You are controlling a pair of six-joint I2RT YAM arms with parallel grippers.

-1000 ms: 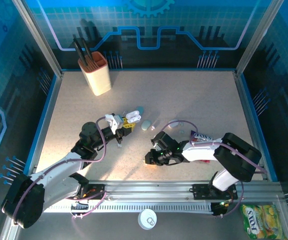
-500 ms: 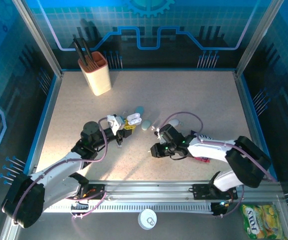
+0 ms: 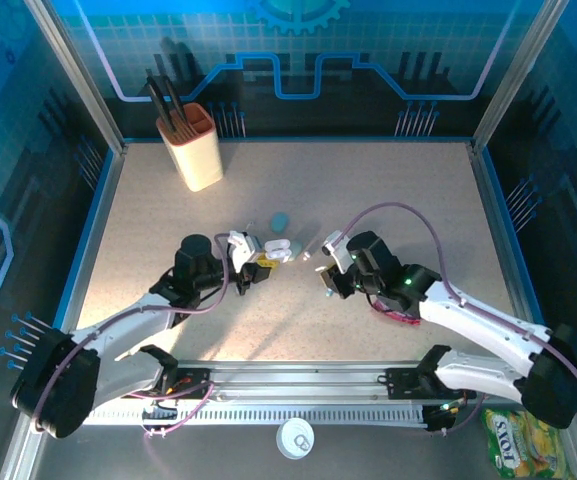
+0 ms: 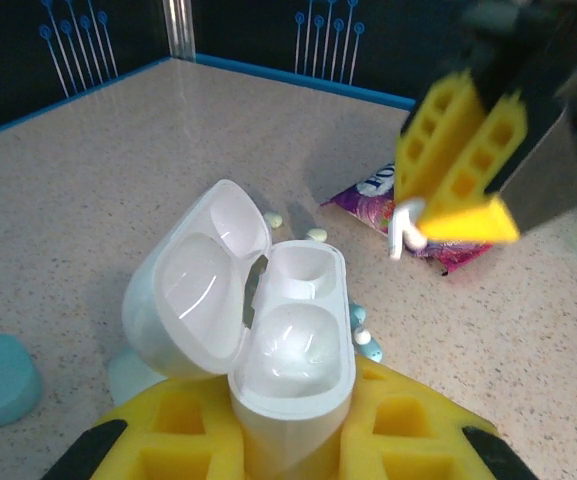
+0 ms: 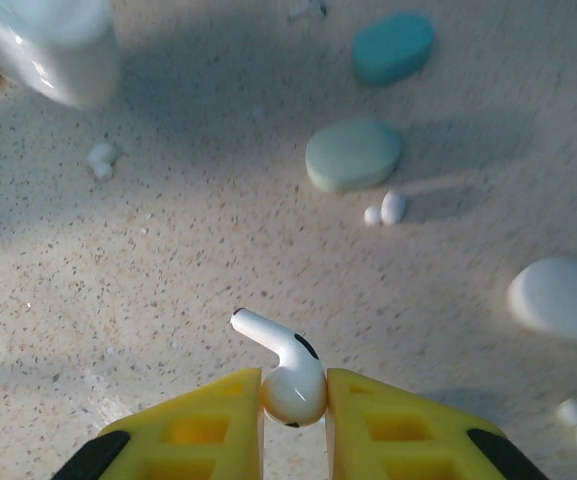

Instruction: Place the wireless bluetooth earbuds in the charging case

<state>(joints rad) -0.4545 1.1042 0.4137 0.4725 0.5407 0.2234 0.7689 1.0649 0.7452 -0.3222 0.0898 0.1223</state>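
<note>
Right wrist, item one?
— Earbud point(image 5: 286, 372), bulb pinched in right gripper point(image 5: 295, 420), stem free, near the case.
Left wrist?
— Charging case point(image 4: 293, 400), lid open, clamped by left gripper point(image 4: 293, 450). Risk: slim pinch, so the earbud may twist and miss its socket point(image 4: 303, 268).

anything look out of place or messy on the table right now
Yes: tiny loose earbuds lie scattered on the tabletop among pebble cases, not in any case. A purple snack packet also lies there, unrelated to the job.
</note>
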